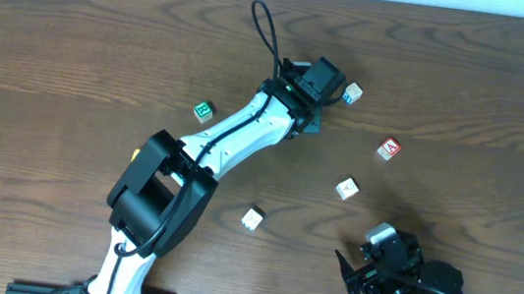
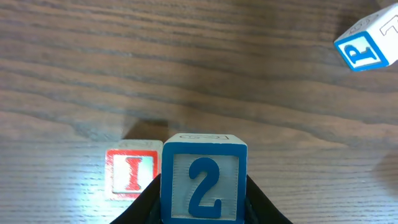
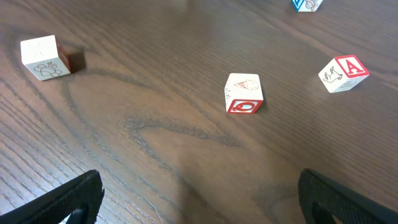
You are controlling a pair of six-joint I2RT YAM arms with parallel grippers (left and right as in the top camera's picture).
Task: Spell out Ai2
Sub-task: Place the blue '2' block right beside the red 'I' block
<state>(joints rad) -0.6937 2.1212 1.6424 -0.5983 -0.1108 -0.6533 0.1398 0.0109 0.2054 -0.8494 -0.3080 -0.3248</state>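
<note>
Cube 2 (image 2: 203, 180) in left gripper (image 2: 203, 210), edge beside cube I (image 2: 130, 174)

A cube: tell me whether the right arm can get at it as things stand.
Probably yes. The right gripper is open and empty, and the A cube stands alone on bare table ahead of it. The nearest cube sits apart, leftward in the wrist view.

We've got a dark wood-grain surface (image 1: 77, 37). Scattered on it we see a green-faced cube (image 1: 204, 111), a blue P cube (image 1: 352, 94), a red A cube (image 1: 388, 149), a red I cube (image 2: 132, 173), a red-marked cube (image 1: 347, 187) and a pale cube (image 1: 253, 218), well apart.
</note>
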